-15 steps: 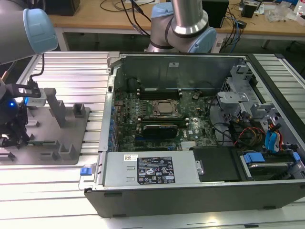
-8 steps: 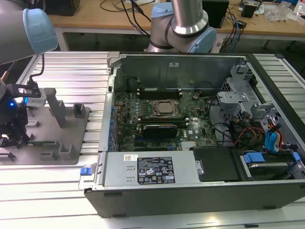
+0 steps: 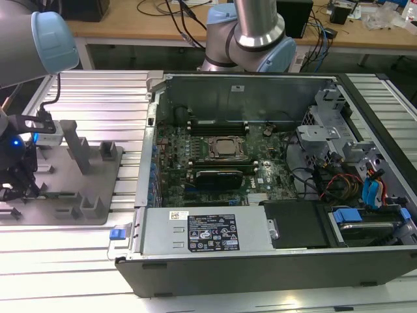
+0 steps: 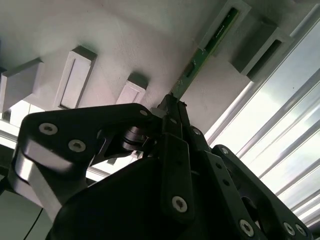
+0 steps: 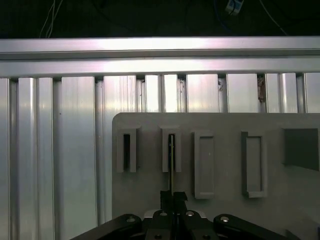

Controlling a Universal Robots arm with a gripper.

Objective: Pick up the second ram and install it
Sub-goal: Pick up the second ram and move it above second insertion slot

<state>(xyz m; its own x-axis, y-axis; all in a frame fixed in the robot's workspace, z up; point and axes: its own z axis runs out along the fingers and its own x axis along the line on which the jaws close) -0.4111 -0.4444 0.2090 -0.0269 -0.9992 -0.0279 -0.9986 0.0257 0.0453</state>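
The second ram (image 4: 207, 50) is a thin green stick, one end resting in a slot of the grey tray (image 4: 125, 45). My gripper (image 4: 172, 105) is shut on its other end. Seen edge-on in the first wrist view, the second ram (image 5: 171, 155) runs as a dark line from a tray (image 5: 150, 190) slot to my gripper (image 5: 173, 196). In the exterior view my gripper (image 3: 19, 189) hangs low over the tray (image 3: 98, 189) at that view's far left.
An open computer case (image 3: 195, 241) lies at the exterior view's centre and right, with the green motherboard (image 3: 189, 147) and its silver chip (image 3: 225, 148) inside. Upright grey blocks (image 3: 79, 151) stand on the tray. The ribbed aluminium table (image 3: 98, 98) surrounds both.
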